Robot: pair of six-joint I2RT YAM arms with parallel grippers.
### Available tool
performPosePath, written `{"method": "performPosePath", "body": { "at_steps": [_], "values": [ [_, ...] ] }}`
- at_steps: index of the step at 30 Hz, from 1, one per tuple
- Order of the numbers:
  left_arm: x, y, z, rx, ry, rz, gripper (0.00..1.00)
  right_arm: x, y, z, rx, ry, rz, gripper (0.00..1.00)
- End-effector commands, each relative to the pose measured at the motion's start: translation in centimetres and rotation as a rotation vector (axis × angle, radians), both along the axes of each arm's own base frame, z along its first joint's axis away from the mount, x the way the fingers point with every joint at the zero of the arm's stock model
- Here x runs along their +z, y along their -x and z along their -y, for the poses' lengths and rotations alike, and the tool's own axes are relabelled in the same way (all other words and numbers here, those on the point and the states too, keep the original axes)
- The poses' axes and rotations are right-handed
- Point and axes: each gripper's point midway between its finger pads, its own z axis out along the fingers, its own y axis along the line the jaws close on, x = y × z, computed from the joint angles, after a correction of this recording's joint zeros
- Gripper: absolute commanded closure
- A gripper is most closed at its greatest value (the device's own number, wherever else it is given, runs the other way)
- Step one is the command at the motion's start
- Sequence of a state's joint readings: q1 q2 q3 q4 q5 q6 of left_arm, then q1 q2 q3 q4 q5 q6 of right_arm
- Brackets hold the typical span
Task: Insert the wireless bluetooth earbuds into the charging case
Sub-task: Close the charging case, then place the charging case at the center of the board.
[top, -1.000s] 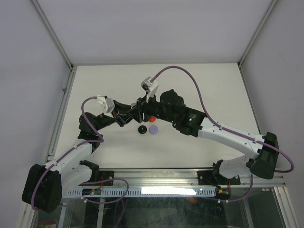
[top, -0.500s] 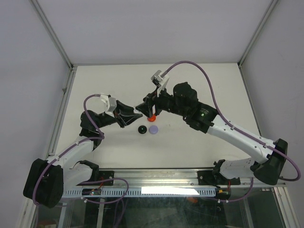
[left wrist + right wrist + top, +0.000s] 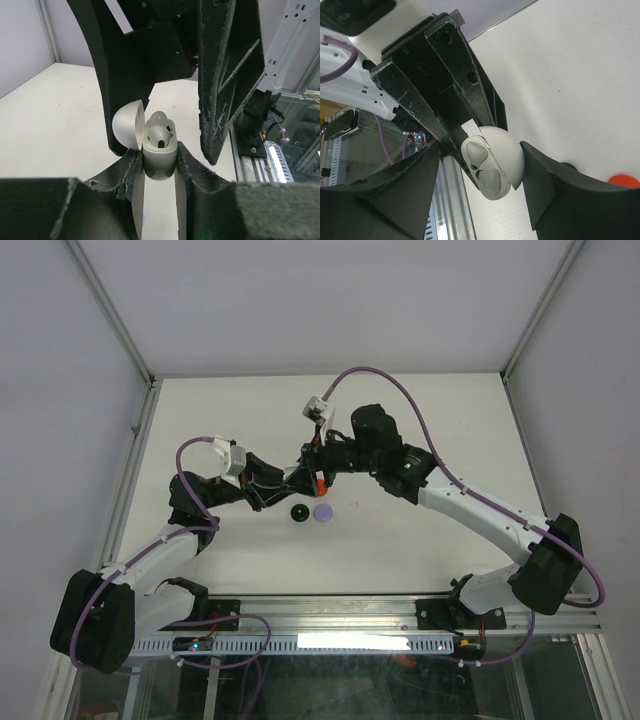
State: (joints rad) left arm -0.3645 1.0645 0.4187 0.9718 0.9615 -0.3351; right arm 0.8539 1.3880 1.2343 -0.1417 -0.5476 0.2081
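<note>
My left pincer [image 3: 160, 165] is clamped on the base of a white, rounded plastic charging case [image 3: 160, 152]. Its domed lid [image 3: 127, 131] hangs open, with white earbuds [image 3: 475, 152] seated inside. My right pincer [image 3: 480, 149] stands apart, one finger on either side of that case, above the white desk [image 3: 420, 410]. Nearer my bases on the desk lie a black round case [image 3: 298, 512], a lavender round case [image 3: 323, 511] and a small red object [image 3: 320, 484].

White charging case [image 3: 160, 161] upright, lid flipped open; two white earbuds [image 3: 159, 131] seem seated inside
</note>
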Motion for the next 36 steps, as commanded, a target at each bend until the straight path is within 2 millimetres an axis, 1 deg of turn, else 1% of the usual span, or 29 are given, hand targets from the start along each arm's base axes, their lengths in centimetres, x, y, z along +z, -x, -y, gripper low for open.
{"method": "performPosePath", "body": {
  "at_steps": [1,7,12,15,16,18,21,23,24,26,29,33,36],
  "values": [
    [2.1,-0.4,0.0,0.008,0.030,0.046,0.97,3.7,2.5,-0.2,0.129,-0.095,0.019,0.33],
    [1.9,-1.2,0.0,0.033,0.028,-0.002,0.97,4.8,3.6,1.0,0.151,-0.114,0.073,0.33],
    [1.5,-1.7,0.1,0.042,0.025,-0.044,0.96,5.0,3.3,1.9,0.110,-0.103,0.117,0.33],
    [1.3,-2.0,0.1,0.055,0.028,-0.069,0.96,4.8,2.4,2.7,0.033,-0.087,0.149,0.33],
    [1.2,-2.2,0.2,0.061,0.027,-0.085,0.96,4.7,1.8,3.0,-0.012,-0.079,0.158,0.33],
    [0.8,-3.2,0.0,0.106,0.030,-0.141,0.96,4.5,0.4,4.0,-0.120,-0.062,0.179,0.33],
    [-0.1,-4.6,0.0,0.170,0.029,-0.296,0.95,3.8,-1.6,6.2,-0.295,-0.019,0.198,0.33],
    [-0.9,-5.1,0.0,0.202,0.026,-0.429,0.94,3.2,-2.5,7.8,-0.389,0.008,0.212,0.33],
    [-1.7,-5.3,0.0,0.221,0.020,-0.499,0.92,2.5,-2.7,8.6,-0.430,0.025,0.211,0.32],
    [-3.5,-5.4,-0.2,0.263,0.007,-0.640,0.90,1.7,-3.1,10.1,-0.502,0.038,0.212,0.32],
    [-7.3,-4.8,-0.7,0.337,-0.021,-0.858,0.90,0.4,-3.5,12.2,-0.605,0.054,0.207,0.32],
    [-13.3,-2.7,-1.1,0.410,-0.089,-1.113,0.90,-0.5,-3.7,15.0,-0.721,0.069,0.213,0.32],
    [-16.3,-1.1,-1.0,0.441,-0.125,-1.228,0.89,-1.1,-3.4,16.3,-0.758,0.079,0.219,0.32]
  ]
}}
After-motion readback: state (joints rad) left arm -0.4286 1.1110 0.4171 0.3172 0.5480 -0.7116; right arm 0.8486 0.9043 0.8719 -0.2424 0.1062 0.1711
